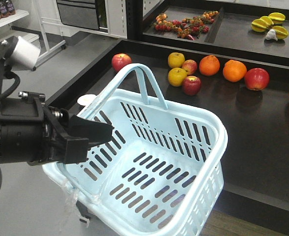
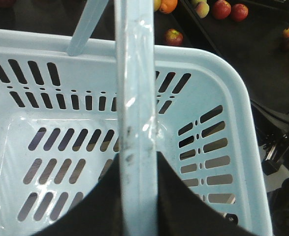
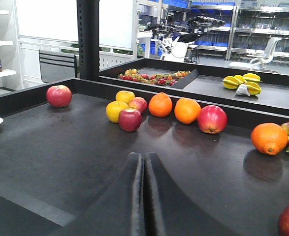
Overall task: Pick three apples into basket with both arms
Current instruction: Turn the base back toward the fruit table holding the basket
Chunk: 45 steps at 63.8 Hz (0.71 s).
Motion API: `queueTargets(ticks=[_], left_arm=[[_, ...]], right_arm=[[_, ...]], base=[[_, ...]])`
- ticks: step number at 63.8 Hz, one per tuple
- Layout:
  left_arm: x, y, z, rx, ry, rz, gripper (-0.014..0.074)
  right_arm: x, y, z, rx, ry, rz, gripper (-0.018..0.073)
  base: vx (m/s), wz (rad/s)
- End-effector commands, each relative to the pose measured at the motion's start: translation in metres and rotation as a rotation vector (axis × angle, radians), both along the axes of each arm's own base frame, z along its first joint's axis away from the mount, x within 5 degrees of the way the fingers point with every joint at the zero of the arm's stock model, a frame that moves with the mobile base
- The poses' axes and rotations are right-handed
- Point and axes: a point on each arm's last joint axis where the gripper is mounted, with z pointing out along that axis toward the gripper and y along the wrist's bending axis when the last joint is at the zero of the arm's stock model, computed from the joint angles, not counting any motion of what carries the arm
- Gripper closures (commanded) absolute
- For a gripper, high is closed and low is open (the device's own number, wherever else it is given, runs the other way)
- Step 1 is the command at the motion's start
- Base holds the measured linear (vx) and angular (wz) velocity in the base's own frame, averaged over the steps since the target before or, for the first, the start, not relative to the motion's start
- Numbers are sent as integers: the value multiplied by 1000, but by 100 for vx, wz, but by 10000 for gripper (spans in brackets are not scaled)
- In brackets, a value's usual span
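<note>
Clamping basket (image 1: 217, 152) handle, apparently | left jaws half hidden | right jaws closed

Basket (image 1: 221, 147) hanging in front of table (image 1: 267, 147), left gripper (image 1: 105, 132) clamped on its handle, apples (image 1: 191, 85) and oranges (image 1: 234, 70) behind, lone apple (image 1: 121, 62) far left.

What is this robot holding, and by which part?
The left jaws clamp the basket by a pale blue bar wrapped in clear plastic, its handle. The right jaws are shut on nothing.
</note>
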Motion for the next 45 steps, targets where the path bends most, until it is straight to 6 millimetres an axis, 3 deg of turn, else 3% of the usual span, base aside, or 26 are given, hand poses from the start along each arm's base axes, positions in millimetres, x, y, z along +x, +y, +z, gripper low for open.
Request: queueTargets(ticks=[1,45], left_arm=[[-3,2,21,-107,-62,36,604],[-3,2,21,-107,-62,36,604]], right_arm=[[0,0,2,-14,-66,1,561],[0,0,2,-14,-66,1,561]], base=[[2,-7],[6,-22]])
